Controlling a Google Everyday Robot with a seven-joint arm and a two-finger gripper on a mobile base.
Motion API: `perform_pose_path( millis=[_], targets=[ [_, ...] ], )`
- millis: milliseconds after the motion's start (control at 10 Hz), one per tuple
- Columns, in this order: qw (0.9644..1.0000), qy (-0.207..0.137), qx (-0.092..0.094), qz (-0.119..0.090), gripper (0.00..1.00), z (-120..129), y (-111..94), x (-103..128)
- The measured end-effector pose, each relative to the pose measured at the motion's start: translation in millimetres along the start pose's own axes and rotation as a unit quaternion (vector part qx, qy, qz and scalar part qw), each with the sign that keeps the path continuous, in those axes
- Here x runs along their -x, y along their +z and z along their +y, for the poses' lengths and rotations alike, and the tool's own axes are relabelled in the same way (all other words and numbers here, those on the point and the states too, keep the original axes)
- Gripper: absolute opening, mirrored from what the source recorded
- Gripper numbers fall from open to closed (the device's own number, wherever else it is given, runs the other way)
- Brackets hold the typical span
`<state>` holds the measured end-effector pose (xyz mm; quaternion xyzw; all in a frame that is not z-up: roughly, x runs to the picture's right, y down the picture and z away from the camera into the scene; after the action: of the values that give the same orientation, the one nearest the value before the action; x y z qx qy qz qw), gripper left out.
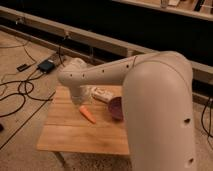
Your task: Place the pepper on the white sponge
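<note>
A small orange tapered pepper (87,114) lies flat on the light wooden slatted worktop (70,136), a little left of the frame's middle, its thicker end toward the upper left and its tip toward the lower right. Just above it, the robot's pale hand (81,96) hangs at the end of the cream arm (150,95) that sweeps in from the right; the hand is near the pepper but apart from it, and whether it is released or clenched cannot be told. Right of the pepper sits a round purple bowl (116,107), partly hidden by the arm. Above the bowl lies a white bottle-like object with a label (101,94). Black cables (17,92) trail over the floor at left
</note>
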<state>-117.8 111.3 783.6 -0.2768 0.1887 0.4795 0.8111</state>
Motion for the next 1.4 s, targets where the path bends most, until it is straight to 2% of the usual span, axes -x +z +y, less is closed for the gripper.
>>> perform_pose_path(
  millis=[300,600,1100,1400],
  targets=[
    [0.9994,-0.034,0.006,0.01,0.65,9,25,3],
    [0.9988,-0.046,0.005,0.015,0.65,7,44,9],
    [0.9985,-0.048,0.01,0.024,0.65,3,68,23],
    [0.9981,-0.042,0.016,0.042,0.65,-1,89,25]
  ],
)
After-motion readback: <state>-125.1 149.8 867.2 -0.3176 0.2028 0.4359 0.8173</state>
